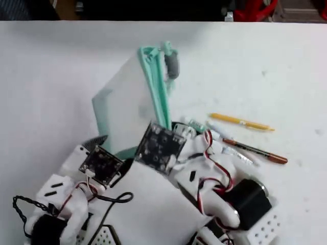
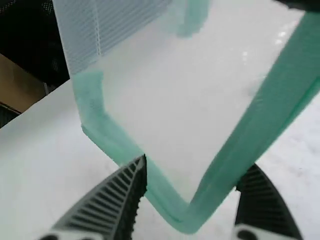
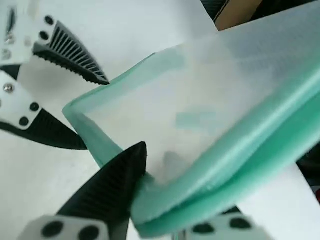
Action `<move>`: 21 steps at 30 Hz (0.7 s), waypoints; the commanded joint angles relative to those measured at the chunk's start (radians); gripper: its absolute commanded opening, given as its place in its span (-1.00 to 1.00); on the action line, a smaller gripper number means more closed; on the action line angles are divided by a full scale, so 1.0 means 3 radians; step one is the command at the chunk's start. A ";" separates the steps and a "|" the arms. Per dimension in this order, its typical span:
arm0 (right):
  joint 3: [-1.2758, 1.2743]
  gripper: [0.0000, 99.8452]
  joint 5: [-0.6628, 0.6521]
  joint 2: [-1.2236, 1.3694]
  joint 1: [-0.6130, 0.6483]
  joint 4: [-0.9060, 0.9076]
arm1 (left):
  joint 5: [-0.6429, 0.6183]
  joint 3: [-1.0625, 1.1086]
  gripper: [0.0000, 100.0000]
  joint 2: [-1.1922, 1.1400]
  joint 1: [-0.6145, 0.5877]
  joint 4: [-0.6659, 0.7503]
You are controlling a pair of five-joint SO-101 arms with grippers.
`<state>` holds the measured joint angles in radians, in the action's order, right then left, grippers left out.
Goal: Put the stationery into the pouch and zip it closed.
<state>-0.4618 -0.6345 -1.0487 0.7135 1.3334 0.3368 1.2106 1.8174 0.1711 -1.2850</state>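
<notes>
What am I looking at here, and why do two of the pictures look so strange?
Two small robot arms sit side by side at a white table. One picture looks down from above; the other two come from cameras on each arm's wrist, so they show things very close. The right gripper pinches the green edge of a see-through pouch, holding it tilted up. The left gripper is at a corner of it. A yellow pencil and a brown pen lie on the table beside the arms, not yet inside.
</notes>
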 commanded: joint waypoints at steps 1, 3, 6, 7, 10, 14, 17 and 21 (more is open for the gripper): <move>0.0087 -0.96 -0.0194 -0.0120 -0.0028 0.0136 | 0.0031 -0.0194 -0.43 0.0033 -0.0115 -0.0077; 0.0087 -0.96 -0.0194 -0.0151 -0.0028 0.0136 | 0.0031 -0.0194 -0.43 0.0033 -0.0115 -0.0102; 0.0092 -0.96 -0.0179 -0.0156 -0.0033 0.0105 | 0.0015 -0.0194 -0.43 0.0033 -0.0028 -0.0199; 0.0092 -0.96 -0.0164 -0.0156 -0.0038 0.0038 | 0.0015 -0.0194 -0.43 0.0033 0.0033 -0.0225; 0.0087 -0.96 0.0199 -0.0146 -0.0049 -0.0340 | 0.0010 -0.0194 -0.41 0.0033 0.0350 -0.0225; 0.0107 -0.96 0.0588 0.0028 -0.0054 -0.0754 | -0.0389 -0.0041 -0.35 0.0023 0.0852 -0.0092; 0.0118 -0.96 0.0690 0.0269 -0.0074 -0.0898 | -0.0496 0.0000 -0.35 0.0018 0.1010 -0.0046; 0.0092 -0.96 0.0696 0.0427 -0.0212 -0.0862 | -0.0501 -0.0026 -0.35 0.0028 0.0734 -0.0061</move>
<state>-0.4664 -0.4365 -0.9352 0.6751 1.0971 0.1987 1.2213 1.8297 0.4396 -1.3265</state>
